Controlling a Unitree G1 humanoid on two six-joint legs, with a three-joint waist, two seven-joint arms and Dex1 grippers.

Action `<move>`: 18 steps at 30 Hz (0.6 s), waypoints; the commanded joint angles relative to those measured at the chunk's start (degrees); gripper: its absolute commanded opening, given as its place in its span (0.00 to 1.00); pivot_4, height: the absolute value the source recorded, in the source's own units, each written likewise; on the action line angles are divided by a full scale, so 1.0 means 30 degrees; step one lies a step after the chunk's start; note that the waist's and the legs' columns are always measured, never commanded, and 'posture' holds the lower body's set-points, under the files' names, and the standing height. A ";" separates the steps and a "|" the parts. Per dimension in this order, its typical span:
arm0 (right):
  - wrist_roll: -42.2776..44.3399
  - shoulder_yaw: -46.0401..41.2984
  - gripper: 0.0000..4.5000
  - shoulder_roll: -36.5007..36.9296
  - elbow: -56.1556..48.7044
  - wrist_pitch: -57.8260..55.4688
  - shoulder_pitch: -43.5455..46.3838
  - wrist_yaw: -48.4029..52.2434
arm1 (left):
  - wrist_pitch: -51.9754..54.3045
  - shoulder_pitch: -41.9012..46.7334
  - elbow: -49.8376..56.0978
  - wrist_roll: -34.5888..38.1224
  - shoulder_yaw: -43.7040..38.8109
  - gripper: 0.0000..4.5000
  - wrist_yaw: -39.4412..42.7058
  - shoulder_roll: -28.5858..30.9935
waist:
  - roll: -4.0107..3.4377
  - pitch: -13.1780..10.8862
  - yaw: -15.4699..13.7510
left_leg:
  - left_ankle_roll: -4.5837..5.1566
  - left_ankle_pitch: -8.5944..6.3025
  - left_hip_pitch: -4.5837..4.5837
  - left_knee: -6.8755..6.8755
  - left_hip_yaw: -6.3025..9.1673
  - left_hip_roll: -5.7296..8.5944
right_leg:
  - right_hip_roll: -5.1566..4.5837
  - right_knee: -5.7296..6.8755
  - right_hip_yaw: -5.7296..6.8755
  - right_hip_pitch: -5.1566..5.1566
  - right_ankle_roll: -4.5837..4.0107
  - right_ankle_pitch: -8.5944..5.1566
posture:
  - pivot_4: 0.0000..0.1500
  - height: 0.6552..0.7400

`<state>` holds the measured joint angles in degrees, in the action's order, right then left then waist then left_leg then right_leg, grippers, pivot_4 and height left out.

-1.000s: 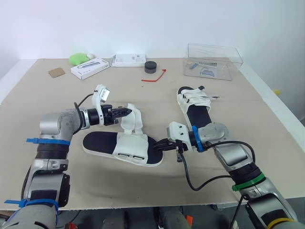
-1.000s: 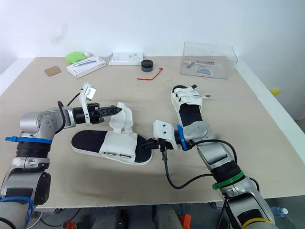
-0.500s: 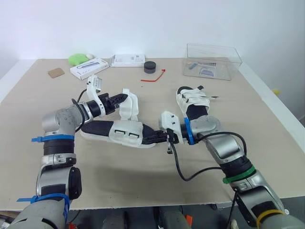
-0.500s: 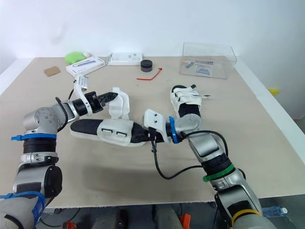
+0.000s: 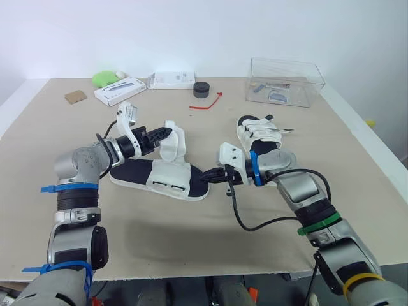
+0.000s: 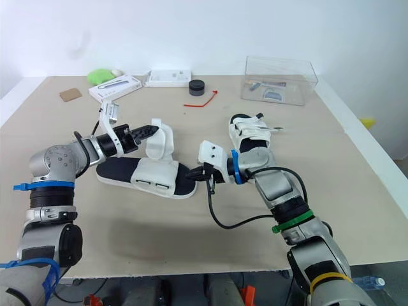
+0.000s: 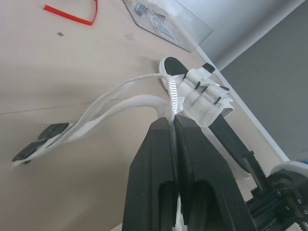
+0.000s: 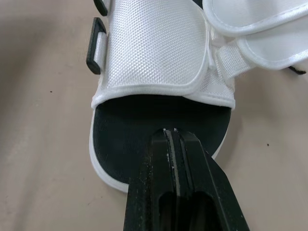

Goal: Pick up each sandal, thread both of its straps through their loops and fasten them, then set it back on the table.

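A white-strapped sandal with a black footbed (image 5: 159, 180) lies flat on the table (image 5: 191, 242), left of centre. Its two loose straps (image 5: 173, 143) stand up from its far side. My left gripper (image 5: 167, 133) is shut on a white strap (image 7: 172, 96) and holds it up. My right gripper (image 5: 209, 176) is shut, its tips over the open end of that sandal's footbed (image 8: 159, 120); I cannot tell if they touch it. A second sandal (image 5: 260, 135) lies beyond my right wrist with its straps lying across it.
At the back stand a clear plastic box (image 5: 285, 81), a black round puck (image 5: 201, 89), a red zip tie (image 5: 207, 103), two white boxes (image 5: 120, 90) (image 5: 171, 80), a green object (image 5: 105, 78) and a cardboard piece (image 5: 75, 96).
Over the second the sandal slid left and away from me, between both grippers. My left gripper lifted the strap higher. In the last half second my right gripper drew back to the right and the sandal tipped back down flat.
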<state>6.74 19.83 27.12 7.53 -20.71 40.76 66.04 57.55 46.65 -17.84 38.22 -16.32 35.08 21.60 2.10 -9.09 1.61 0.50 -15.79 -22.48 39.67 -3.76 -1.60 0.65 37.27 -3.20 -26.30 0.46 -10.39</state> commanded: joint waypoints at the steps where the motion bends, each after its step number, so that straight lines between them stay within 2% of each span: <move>1: 0.0979 -0.0249 0.00 -0.0597 -0.2466 -0.2360 -0.0098 -0.0534 | 0.0160 -0.0059 0.1205 0.0445 -0.0357 0.01 -0.0305 0.0237 | 0.0000 0.0000 0.0012 | 0.0001 0.0000 0.0000 0.0000 0.0000 0.0000 | -0.0001 0.0001 -0.0002 -0.0001 0.0000 0.0000 | 1.00 0.84; 5: 0.0463 0.0215 0.00 -0.0994 -0.3014 -0.3001 -0.0562 -0.1366 | 0.0187 -0.0205 0.1550 0.0605 -0.0476 0.01 -0.0574 0.0235 | 0.0004 0.0003 -0.0008 | -0.0002 0.0002 0.0001 0.0003 0.0004 0.0003 | -0.0003 0.0005 0.0005 0.0003 0.0000 0.0000 | 1.00 0.84; 12: -0.0401 0.0744 0.00 -0.1427 -0.1984 -0.2564 -0.0718 -0.2505 | -0.0078 -0.0707 0.2697 0.0674 -0.0148 0.01 -0.0296 0.0775 | 0.0008 0.0005 0.0059 | -0.0003 0.0002 0.0001 0.0001 -0.0010 0.0001 | 0.0000 0.0002 -0.0005 -0.0004 0.0000 0.0000 | 1.00 0.84; 18: -0.0806 0.0858 0.00 -0.1827 -0.1575 -0.2281 -0.0889 -0.3250 | -0.1305 -0.1338 0.4501 0.0419 0.0423 0.01 0.0774 0.1490 | 0.0008 0.0005 0.0082 | -0.0008 0.0006 0.0004 0.0002 -0.0003 -0.0005 | 0.0006 0.0004 -0.0001 -0.0001 -0.0003 0.0001 | 1.00 0.84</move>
<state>4.73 22.38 21.89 2.76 -28.19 38.16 57.08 56.38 42.47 -8.91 39.15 -15.16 35.41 24.61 2.12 -9.08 1.86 0.47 -15.77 -22.46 39.68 -3.79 -1.61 0.67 37.28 -3.21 -26.31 0.45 -10.38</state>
